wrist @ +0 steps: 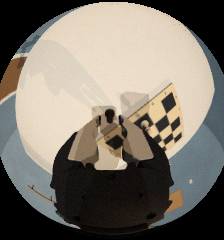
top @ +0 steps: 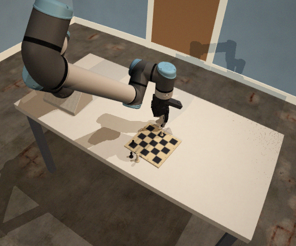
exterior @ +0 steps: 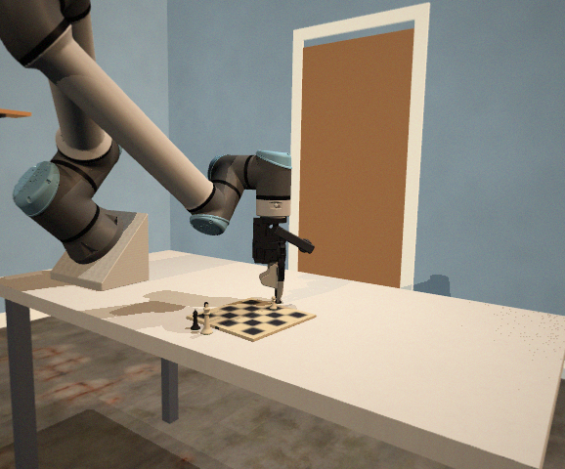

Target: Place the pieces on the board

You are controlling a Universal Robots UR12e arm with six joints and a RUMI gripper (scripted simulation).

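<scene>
The black pawn (wrist: 109, 115) stands on the table just beyond the board's back edge. My gripper (top: 162, 125) (wrist: 110, 119) is low over it, fingers partly open on both sides of it, with a gap showing in the wrist view. The white king (top: 136, 158) (exterior: 206, 321) and the black bishop (top: 131, 155) (exterior: 195, 320) stand upright beside the board's left front edge. The board (top: 179, 141) (exterior: 311, 316) (wrist: 173, 90) lies flat. Its letters and numbers are too small to read.
A small white piece (top: 162, 134) (exterior: 273, 303) (wrist: 144, 124) stands on a dark square close to my fingers. A black piece (top: 132, 143) stands on the dark square near the board's left corner; the king partly hides it in the exterior view.
</scene>
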